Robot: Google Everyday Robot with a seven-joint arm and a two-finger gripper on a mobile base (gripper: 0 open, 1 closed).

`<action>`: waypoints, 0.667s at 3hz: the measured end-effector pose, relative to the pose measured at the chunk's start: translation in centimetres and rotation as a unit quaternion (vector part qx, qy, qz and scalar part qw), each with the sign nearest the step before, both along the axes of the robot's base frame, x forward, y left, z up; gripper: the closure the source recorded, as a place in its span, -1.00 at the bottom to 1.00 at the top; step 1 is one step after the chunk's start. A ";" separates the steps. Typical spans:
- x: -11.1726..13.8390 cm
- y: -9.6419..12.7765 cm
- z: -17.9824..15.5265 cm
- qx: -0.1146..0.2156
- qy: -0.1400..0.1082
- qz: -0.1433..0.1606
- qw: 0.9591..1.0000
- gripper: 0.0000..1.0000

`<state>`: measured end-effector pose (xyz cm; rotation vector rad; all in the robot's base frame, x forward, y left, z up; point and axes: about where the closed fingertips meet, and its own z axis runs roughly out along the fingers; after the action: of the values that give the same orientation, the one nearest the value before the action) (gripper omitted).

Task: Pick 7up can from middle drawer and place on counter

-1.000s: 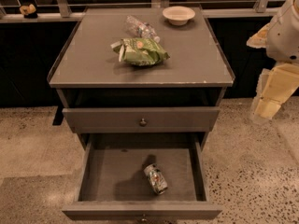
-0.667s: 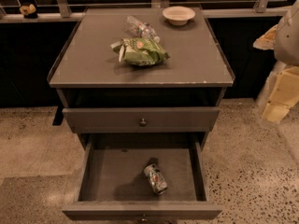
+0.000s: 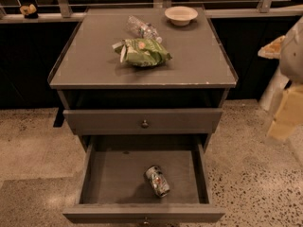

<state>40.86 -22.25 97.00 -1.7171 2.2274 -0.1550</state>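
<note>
In the camera view, the middle drawer [image 3: 87, 174] stands pulled out toward 6 o'clock below the shut upper drawer front [image 3: 104, 121]. The 7up can [image 3: 157, 180] lies on its side on the drawer's grey floor, a little right of centre and nearer the front wall, touching neither side wall. Its long axis runs roughly from 11 to 5 o'clock. Above, the desk [image 3: 194, 65] carries a green chip bag [image 3: 142, 52] near its centre, a clear plastic bottle [image 3: 142, 29] just behind the bag toward 12 o'clock, and a pale bowl [image 3: 181, 14] at the far edge around 1 o'clock. The near right part of the top looks free for setting the can down. The robot arm [image 3: 285, 113] shows only as pale shapes at the right edge, about 3 o'clock of the cabinet and well apart from the drawer. The jaws are there too, and they stand wide open and hold nothing. The can is likely light, smooth and thin-walled, so it may roll or dent. It is best gripped from above across its mid-body, closing along the 2-to-8 o'clock line with modest force.
</note>
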 end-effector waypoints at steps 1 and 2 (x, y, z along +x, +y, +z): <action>-5.7 2.5 0.9 -0.003 -0.070 0.031 0.997 -1.00; -7.9 2.3 0.8 -0.006 -0.085 0.021 0.996 -1.00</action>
<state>32.94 -19.95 97.78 -1.6888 2.0696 -0.2953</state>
